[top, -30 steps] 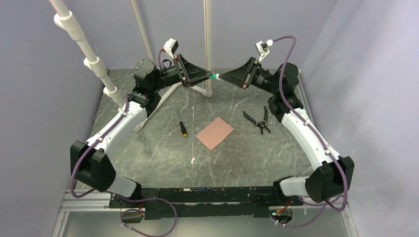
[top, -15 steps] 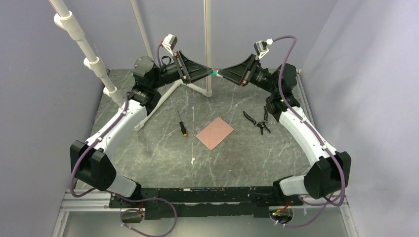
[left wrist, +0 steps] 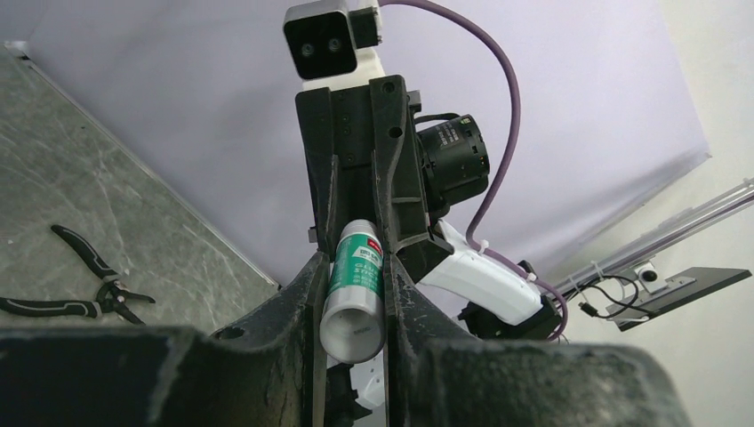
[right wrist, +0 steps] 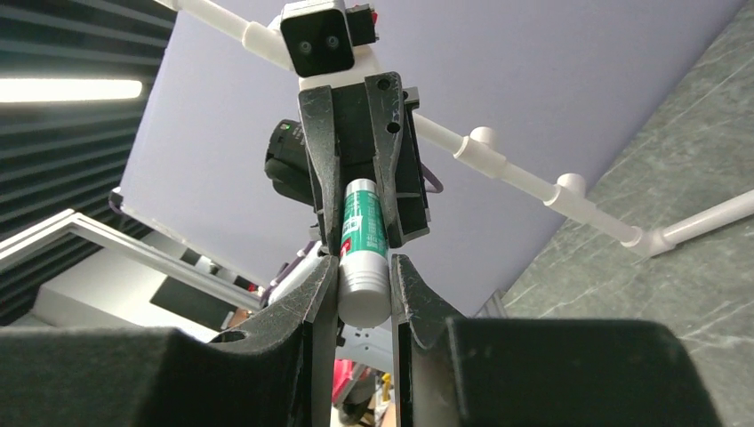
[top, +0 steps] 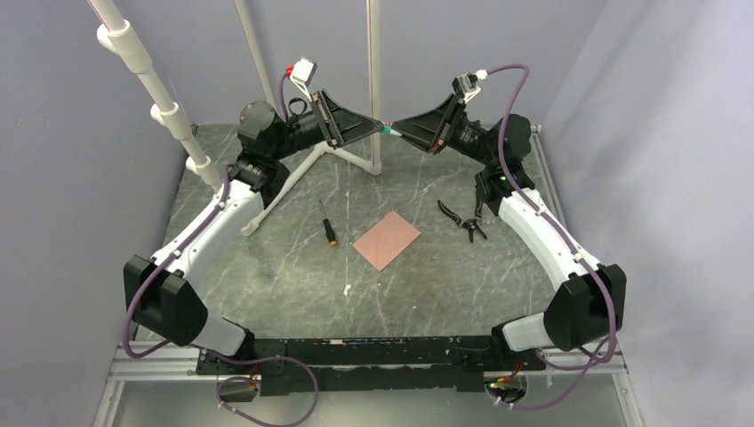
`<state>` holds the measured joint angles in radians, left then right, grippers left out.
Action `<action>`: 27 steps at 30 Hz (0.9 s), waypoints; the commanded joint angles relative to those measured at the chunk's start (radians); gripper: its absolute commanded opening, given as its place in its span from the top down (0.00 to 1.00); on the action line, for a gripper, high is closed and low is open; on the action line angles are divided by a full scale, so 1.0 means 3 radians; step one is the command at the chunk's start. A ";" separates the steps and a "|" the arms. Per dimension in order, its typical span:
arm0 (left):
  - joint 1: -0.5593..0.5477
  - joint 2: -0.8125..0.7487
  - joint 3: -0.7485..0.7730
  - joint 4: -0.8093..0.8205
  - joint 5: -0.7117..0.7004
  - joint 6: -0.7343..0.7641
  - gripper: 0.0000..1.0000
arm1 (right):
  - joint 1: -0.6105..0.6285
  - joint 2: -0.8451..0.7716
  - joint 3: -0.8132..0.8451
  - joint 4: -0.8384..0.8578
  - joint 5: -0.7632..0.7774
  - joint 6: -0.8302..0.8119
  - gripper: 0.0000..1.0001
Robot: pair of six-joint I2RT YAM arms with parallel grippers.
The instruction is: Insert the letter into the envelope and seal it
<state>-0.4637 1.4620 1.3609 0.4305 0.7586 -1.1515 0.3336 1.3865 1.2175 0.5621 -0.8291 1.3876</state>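
Observation:
A green-and-white glue stick (top: 385,130) hangs high above the back of the table, held at one end by my left gripper (top: 377,125) and at the other by my right gripper (top: 396,131). In the left wrist view the left gripper (left wrist: 356,267) is shut on the stick's flat grey end (left wrist: 354,307). In the right wrist view the right gripper (right wrist: 364,267) is shut on its ribbed grey end (right wrist: 364,285). The salmon-pink envelope (top: 387,239) lies flat on the table's middle, well below both grippers; no flap shows. The letter is not visible as a separate sheet.
Black pliers (top: 467,220) lie right of the envelope and show in the left wrist view (left wrist: 80,285). A screwdriver (top: 327,227) and a small white scrap (top: 346,276) lie to its left. White pipe posts (top: 374,80) stand at the back, right behind the grippers.
Both grippers have risen a little and tilted upward with the glue stick still held between them. The envelope and the tools have not moved.

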 commanded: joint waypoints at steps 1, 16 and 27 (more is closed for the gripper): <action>-0.0553 0.0210 -0.0146 -0.0417 0.0559 0.0301 0.98 | 0.0355 0.0086 0.0192 0.0602 -0.0043 0.0448 1.00; -0.0424 -0.0015 0.0137 -0.1786 -0.0125 0.1164 0.98 | -0.0255 -0.0599 -0.0249 -0.2034 0.0562 -0.1387 0.18; -0.0441 0.0505 -0.0098 -0.2168 -0.0116 0.0999 0.98 | -0.0469 -0.0970 -0.0710 -0.3511 0.1898 -0.1975 0.23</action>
<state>-0.5896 1.5265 1.3548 -0.1799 0.7017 -0.8318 0.1959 1.1355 1.0351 -0.3370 -0.4118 0.8680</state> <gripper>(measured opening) 0.250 0.787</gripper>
